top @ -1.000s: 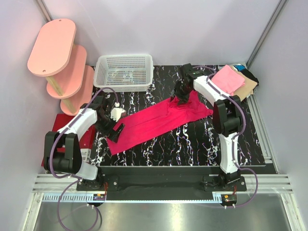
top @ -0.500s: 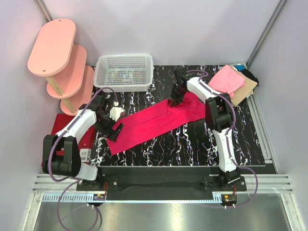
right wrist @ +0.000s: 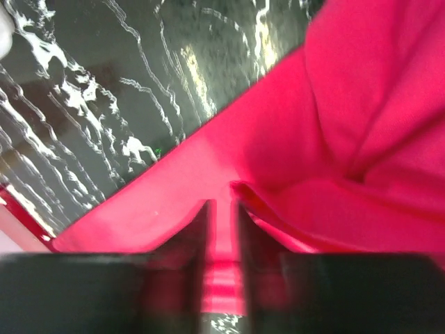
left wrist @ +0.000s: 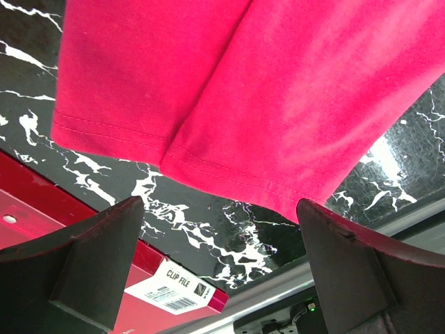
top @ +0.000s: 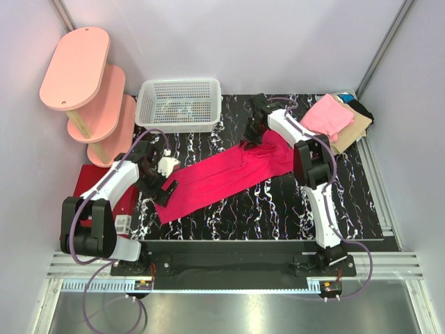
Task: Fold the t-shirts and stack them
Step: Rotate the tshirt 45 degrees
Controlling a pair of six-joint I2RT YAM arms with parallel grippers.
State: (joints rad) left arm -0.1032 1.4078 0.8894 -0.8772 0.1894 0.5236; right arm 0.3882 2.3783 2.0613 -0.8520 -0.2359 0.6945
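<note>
- Magenta-red t-shirt [top: 222,177]: you will find it laid flat and slantwise across the black marbled surface [top: 278,209]. Its hem end lies near left and its bunched, creased end far right. In the left wrist view, the double-stitched hem [left wrist: 174,149] lies on the marble.
- Left gripper [top: 164,189]: yours stands fully spread and grasps nothing. It hovers at the hem end of the magenta-red t-shirt, with a finger to either side in its wrist view [left wrist: 219,209].
- Right gripper [top: 252,137]: yours is at the far edge of the shirt's creased end. In its wrist view [right wrist: 221,223] the fingers [right wrist: 197,229] are drawn nearly together, with a thin, empty gap between them.
- Folded t-shirts, far right corner of the surface: a light pink one [top: 329,115] lies on top, a tan one [top: 354,129] under it, and a black and teal one [top: 359,107] behind. All are well apart from both grippers.
- White mesh basket [top: 179,104]: far edge of the surface, left of centre.
- Dark red flat item [top: 88,175]: off the left edge of the surface, it carries a label reading CLIP FILE [left wrist: 179,284].
- Pink tiered shelf [top: 78,69]: far left corner.
</note>
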